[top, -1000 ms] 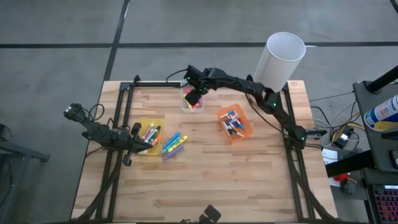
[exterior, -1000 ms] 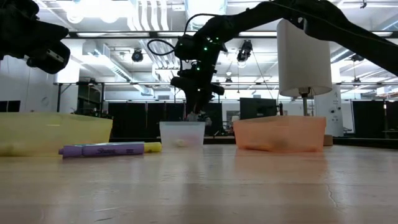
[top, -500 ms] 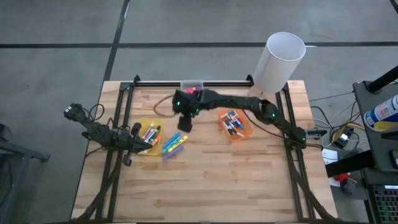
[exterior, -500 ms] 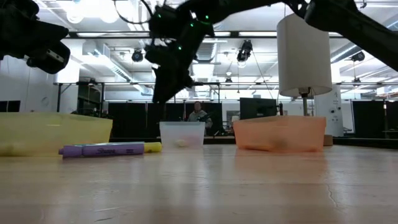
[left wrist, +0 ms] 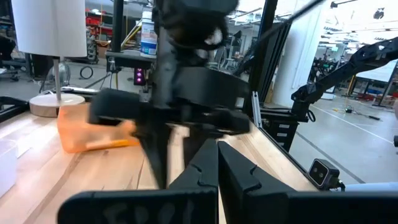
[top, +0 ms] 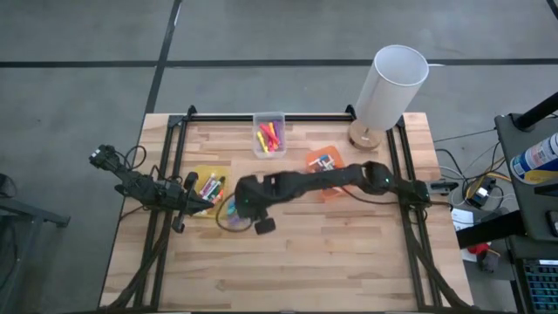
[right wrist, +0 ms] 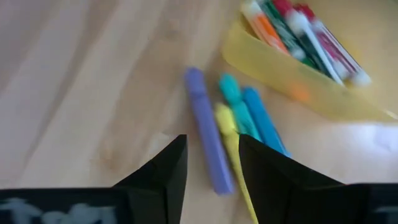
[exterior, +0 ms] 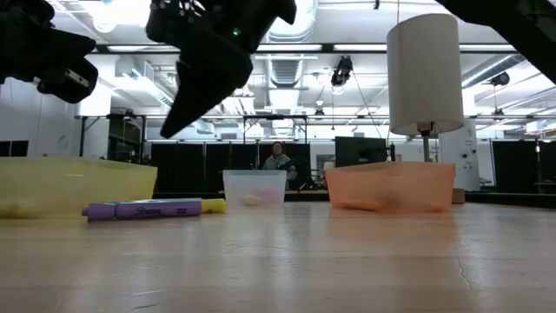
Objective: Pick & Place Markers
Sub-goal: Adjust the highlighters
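Right hand (right wrist: pixel 210 163) now over loose markers (right wrist: pixel 233 134)

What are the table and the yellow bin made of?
The table looks like wood: pale planks with grain lines and a dull, smooth finish. The yellow bin looks like thin plastic: light glows through its walls, a bit cloudy, and in the right wrist view the markers inside show over its rim.

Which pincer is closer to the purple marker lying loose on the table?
The right pincer: it hangs just above the purple marker, open and empty. The left pincer sits shut on the far side of the yellow bin.
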{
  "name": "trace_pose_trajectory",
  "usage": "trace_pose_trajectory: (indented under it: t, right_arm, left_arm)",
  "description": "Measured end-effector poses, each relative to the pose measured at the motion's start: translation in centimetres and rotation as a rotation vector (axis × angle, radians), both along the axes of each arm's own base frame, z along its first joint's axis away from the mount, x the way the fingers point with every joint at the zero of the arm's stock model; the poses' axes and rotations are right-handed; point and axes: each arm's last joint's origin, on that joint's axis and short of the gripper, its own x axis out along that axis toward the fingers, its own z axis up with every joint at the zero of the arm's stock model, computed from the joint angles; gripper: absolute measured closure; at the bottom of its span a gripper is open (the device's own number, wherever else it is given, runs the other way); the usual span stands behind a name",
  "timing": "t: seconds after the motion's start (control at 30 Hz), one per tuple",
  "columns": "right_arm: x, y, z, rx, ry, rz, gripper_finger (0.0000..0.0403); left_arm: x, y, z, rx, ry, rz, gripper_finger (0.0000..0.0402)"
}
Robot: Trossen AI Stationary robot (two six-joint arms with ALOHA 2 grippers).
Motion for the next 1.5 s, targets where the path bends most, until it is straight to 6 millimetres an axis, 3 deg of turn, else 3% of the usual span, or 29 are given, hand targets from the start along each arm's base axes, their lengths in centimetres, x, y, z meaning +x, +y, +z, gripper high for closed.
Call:
trace_pose_trajectory:
  t: [0.1,0.63,0.97,1.23,1.4,1.5]
  right_arm:
    - [0.1,0.5,-0.9,-0.007,-0.015,0.015,0.0270]
    - [-0.7,-1.9,-7.0,0.080,0.013,-0.043,0.0275]
    - [-1.7,-2.4,-9.4,0.111,0.049,-0.078,0.0275]
    - [-1.3,-1.1,-8.6,0.097,0.039,-0.056,0.0275]
    - [0.1,-0.5,-6.4,0.062,-0.077,-0.039,0.0275]
    - [0.6,-1.4,-5.3,0.055,-0.124,-0.062,0.0275]
  left_arm:
    - [0.0,0.0,0.0,0.000,0.000,0.000,0.0402]
    - [0.0,0.0,0.0,0.000,0.000,0.000,0.0402]
    - [0.0,0.0,0.0,0.000,0.000,0.000,0.0402]
    - [0.0,0.0,0.0,0.000,0.000,0.000,0.0401]
    - [0.0,0.0,0.0,0.000,0.000,0.000,0.0401]
    - [0.0,0.0,0.0,0.000,0.000,0.000,0.0402]
